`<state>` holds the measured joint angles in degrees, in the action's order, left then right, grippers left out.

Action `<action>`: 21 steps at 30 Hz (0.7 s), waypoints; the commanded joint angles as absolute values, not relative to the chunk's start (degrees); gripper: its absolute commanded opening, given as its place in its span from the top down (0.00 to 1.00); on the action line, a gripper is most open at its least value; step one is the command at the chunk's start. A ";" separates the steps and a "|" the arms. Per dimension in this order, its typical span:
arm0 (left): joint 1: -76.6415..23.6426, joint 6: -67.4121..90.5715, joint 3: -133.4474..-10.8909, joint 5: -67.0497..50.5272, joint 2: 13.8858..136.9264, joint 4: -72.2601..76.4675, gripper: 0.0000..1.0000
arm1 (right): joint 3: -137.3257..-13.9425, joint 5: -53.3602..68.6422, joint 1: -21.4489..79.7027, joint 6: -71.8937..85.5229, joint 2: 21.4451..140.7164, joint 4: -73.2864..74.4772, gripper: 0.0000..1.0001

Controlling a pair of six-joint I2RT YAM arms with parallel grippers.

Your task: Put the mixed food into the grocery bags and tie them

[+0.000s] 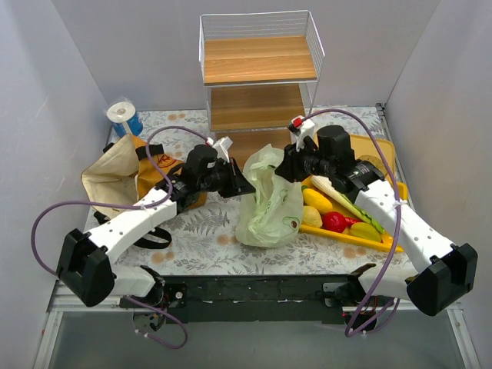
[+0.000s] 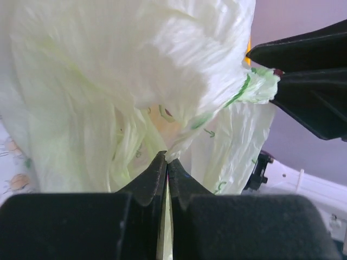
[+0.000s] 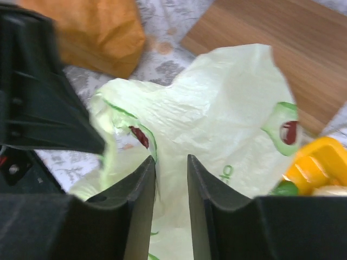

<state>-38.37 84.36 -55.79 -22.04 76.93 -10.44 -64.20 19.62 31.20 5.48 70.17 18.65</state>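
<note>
The pale-green plastic grocery bag (image 1: 267, 201) stands crumpled in the middle of the table between my two grippers. My left gripper (image 2: 167, 160) is shut on a pinch of its film at the bag's left side (image 1: 244, 184). My right gripper (image 3: 171, 161) is at the bag's upper right (image 1: 286, 170), with its jaws a little apart and bag film (image 3: 217, 108) just beyond them. A twisted handle (image 2: 259, 86) lies at the right gripper's fingertips (image 2: 287, 76). The brown grocery bag (image 1: 115, 175) lies open at the left. Mixed food lies in the yellow tray (image 1: 384, 157): a lemon (image 1: 317, 201), a tomato (image 1: 334, 221) and a leek (image 1: 347, 201).
A wire rack with wooden shelves (image 1: 259, 69) stands at the back centre. A blue and white roll (image 1: 123, 117) sits at the back left. Grey walls close in both sides.
</note>
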 commanded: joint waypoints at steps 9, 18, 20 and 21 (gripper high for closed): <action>-34.45 76.98 -82.85 -17.83 76.99 -53.69 1.00 | -83.40 -1.32 31.02 2.81 76.55 36.46 0.50; -33.14 84.37 -86.31 -25.14 78.92 -56.25 1.00 | -84.30 -5.45 36.73 3.77 76.22 40.35 0.41; -31.38 85.07 -85.70 -25.92 79.54 -55.38 1.00 | -82.10 -3.27 38.14 5.44 74.19 39.38 0.36; -30.94 85.60 -85.43 -25.93 79.72 -54.68 1.00 | -80.18 -2.99 39.88 6.23 72.27 38.85 0.32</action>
